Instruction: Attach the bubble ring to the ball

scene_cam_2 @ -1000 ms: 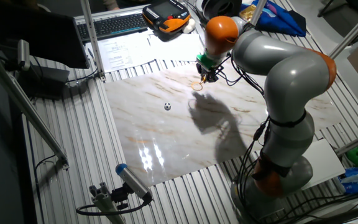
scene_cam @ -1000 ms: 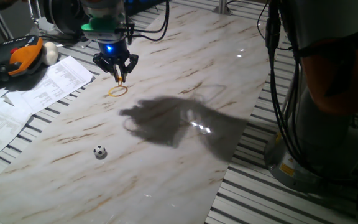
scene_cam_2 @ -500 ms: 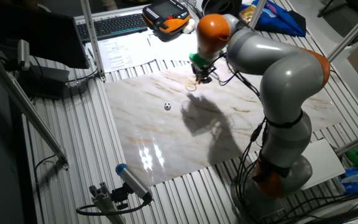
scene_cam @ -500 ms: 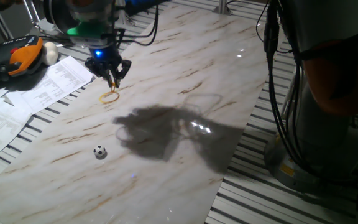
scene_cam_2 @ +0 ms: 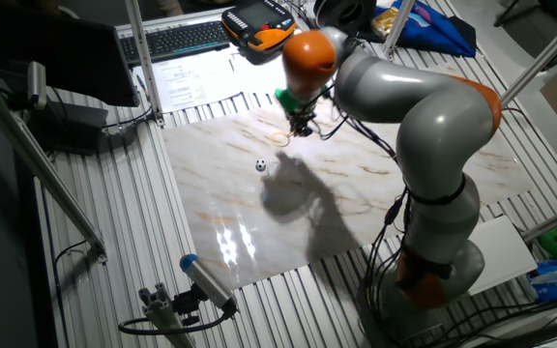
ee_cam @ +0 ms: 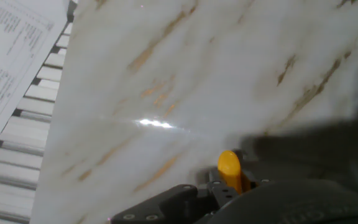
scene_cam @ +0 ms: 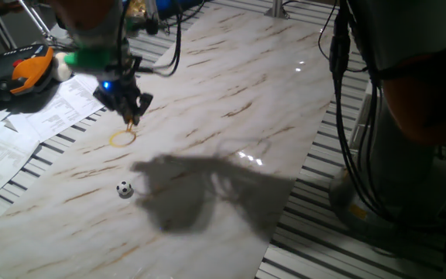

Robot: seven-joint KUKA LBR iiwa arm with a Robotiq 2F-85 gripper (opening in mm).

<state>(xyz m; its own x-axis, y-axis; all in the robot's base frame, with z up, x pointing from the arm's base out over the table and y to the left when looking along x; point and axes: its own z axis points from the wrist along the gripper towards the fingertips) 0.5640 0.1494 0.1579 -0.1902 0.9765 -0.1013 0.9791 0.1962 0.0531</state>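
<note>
My gripper (scene_cam: 132,118) is shut on the short handle of the yellow-orange bubble ring (scene_cam: 122,139) and holds it well above the marble board, the loop hanging below the fingers. In the other fixed view the gripper (scene_cam_2: 296,131) holds the ring (scene_cam_2: 280,139) up and to the right of the ball (scene_cam_2: 260,165). The tiny black-and-white ball (scene_cam: 124,188) rests on the board nearer the front, below the ring. The hand view shows only the ring's handle (ee_cam: 230,169) between the dark fingers; the loop and ball are out of that view.
The marble board (scene_cam: 231,116) lies on a slatted table. Printed papers (scene_cam: 45,108) lie at its left. An orange-and-black pendant (scene_cam: 22,71) and a cream-white ball (scene_cam: 62,67) sit behind them. A keyboard (scene_cam_2: 187,37) is at the back. The arm's base (scene_cam_2: 433,261) stands at the right.
My gripper has carried the bubble ring leftward and toward the front, closer to the ball. The arm's shadow has shifted with it. The ball has not moved.
</note>
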